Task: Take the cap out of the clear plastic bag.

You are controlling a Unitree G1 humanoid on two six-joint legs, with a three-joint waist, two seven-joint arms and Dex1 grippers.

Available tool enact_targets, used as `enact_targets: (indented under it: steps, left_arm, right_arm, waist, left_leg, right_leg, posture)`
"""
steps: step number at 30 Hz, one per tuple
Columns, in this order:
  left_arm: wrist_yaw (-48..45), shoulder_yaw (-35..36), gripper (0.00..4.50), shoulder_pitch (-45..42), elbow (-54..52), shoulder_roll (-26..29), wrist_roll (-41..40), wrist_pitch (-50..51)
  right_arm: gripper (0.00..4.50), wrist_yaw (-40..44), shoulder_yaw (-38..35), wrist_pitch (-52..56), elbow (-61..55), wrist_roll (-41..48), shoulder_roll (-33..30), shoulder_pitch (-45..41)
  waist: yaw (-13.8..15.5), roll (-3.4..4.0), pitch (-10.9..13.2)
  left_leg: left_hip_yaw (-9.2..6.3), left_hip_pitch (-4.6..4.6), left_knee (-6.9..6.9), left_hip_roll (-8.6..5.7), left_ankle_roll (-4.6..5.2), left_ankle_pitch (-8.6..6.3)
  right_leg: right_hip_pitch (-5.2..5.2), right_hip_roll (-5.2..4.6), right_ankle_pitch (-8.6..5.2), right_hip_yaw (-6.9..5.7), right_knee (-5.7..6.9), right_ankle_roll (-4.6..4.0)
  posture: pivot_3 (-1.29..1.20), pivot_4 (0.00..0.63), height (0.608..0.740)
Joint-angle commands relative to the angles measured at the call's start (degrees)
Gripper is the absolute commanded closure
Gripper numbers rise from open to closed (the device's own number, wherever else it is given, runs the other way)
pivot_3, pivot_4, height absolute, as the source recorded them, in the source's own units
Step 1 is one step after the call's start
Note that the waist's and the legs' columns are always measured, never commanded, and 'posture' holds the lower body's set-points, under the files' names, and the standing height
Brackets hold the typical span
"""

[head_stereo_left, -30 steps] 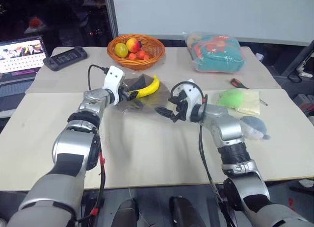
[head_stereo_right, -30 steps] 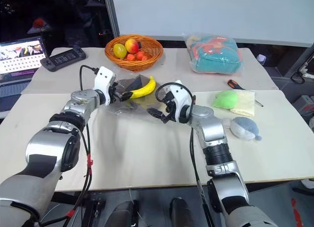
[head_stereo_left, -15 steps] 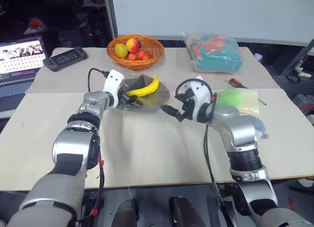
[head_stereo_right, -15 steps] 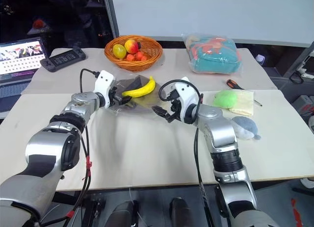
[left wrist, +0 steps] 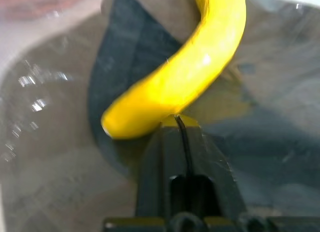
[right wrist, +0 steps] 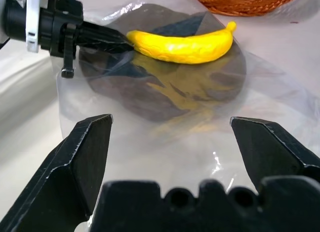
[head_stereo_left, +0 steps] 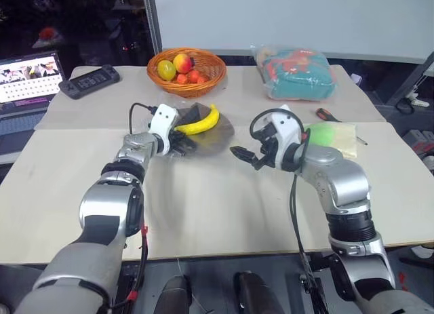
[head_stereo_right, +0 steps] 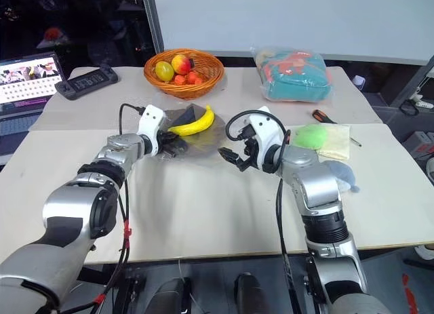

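The brown cap point(right wrist: 165, 86) lies flat inside the clear plastic bag point(right wrist: 280, 99) on the table point(head_stereo_left: 203, 205), just in front of the fruit basket point(head_stereo_left: 188, 70), with a yellow banana point(head_stereo_left: 198, 123) resting on top of the bag. The left gripper point(head_stereo_right: 173, 145) has its fingers pressed together at the bag's left side, right by the near tip of the banana; whether plastic is pinched between them cannot be told. The right gripper point(head_stereo_left: 242, 154) hovers just beside the bag's right edge, jaws spread wide and holding nothing.
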Motion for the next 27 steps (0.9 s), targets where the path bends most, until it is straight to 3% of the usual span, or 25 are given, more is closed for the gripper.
enact_targets:
  steps: [1,3,4,5,15,17,21,24,27]
  left_arm:
    - [-1.12,2.25,4.47,-1.43,-1.35,-0.54,-1.64,-1.19]
    - [-1.25,3.08,4.47,-2.00,-1.71,-0.74,-2.12,-2.07]
    - [-3.48,4.56,3.96,-2.61,-2.26,-0.81,-3.97,-2.44]
    - [-5.26,5.22,3.76,-2.96,-2.72,-0.79,-4.94,-2.92]
    - [-12.12,7.06,0.05,1.16,-13.39,-1.08,-11.90,-5.88]
    - [-15.79,5.48,0.01,7.10,-26.02,0.40,-13.65,-3.24]
    - [-24.55,0.71,0.01,23.37,-53.40,9.67,-13.78,0.48]
    - [-29.99,-0.49,0.01,30.88,-64.28,18.16,-14.97,2.92]
    - [-31.29,-2.19,0.01,31.35,-64.62,23.73,-12.14,-3.48]
  right_arm:
    - [0.00,-0.42,-0.68,-0.67,-1.14,0.94,-0.40,-1.65]
    - [0.00,-0.46,-0.63,-1.22,-0.40,0.94,-0.28,-1.87]
    - [0.00,-0.53,-0.58,-1.65,0.10,0.92,0.01,-2.02]
    - [0.00,-0.62,-0.52,-2.00,0.45,0.88,0.25,-2.10]
    - [0.00,-1.06,-0.23,-4.28,2.59,1.41,2.84,-3.37]
    - [0.00,-0.91,-0.24,-4.60,3.03,1.58,2.91,-3.55]
    - [0.00,-0.66,-0.04,-5.48,4.25,1.80,3.05,-3.85]
    - [0.00,-0.34,0.40,-6.73,5.72,1.81,3.24,-3.97]
    - [0.00,-0.09,0.93,-8.32,7.50,1.56,3.61,-4.21]
  waist:
    - [0.02,0.00,0.00]
    - [0.03,0.00,0.00]
    - [0.03,0.00,0.00]
    - [0.03,0.00,0.00]
    - [-0.12,0.00,0.00]
    - [-0.21,0.00,0.00]
    - [-1.68,0.02,-0.01]
    - [-1.56,0.02,-0.01]
    - [-0.89,0.02,0.00]
  left_leg:
    - [0.00,0.00,0.01,0.00,0.00,0.00]
    - [0.00,-0.01,0.04,0.00,0.00,0.00]
    - [0.00,-0.01,0.05,0.00,0.00,0.00]
    - [0.00,-0.01,0.06,0.00,0.00,0.00]
    - [0.00,-0.01,0.07,0.01,0.00,0.00]
    - [0.00,-0.01,0.06,0.01,0.00,0.00]
    - [0.02,0.03,0.03,0.09,0.00,0.00]
    - [0.01,0.05,-0.01,0.13,0.00,0.00]
    - [0.00,0.07,0.00,0.14,0.07,0.09]
  right_leg:
    - [0.01,0.00,0.00,0.00,0.00,0.00]
    - [0.01,0.00,0.01,0.00,0.00,0.01]
    - [0.01,0.00,0.01,0.00,0.00,0.02]
    - [0.01,0.00,0.01,0.00,0.00,0.02]
    - [0.01,0.00,0.07,0.01,0.02,-0.06]
    - [0.01,0.00,0.11,0.02,0.01,-0.13]
    - [0.01,0.03,0.15,0.07,0.07,-0.20]
    - [-0.04,0.07,0.20,0.04,0.10,-0.28]
    - [0.01,0.07,0.18,-0.03,0.06,-0.26]
  posture:
    - [0.00,0.150,0.740]
    - [0.00,0.150,0.740]
    - [0.00,0.150,0.740]
    - [0.00,0.150,0.740]
    - [0.00,0.150,0.740]
    - [0.00,0.150,0.740]
    - [0.00,0.150,0.740]
    - [0.00,0.150,0.740]
    - [0.00,0.150,0.740]
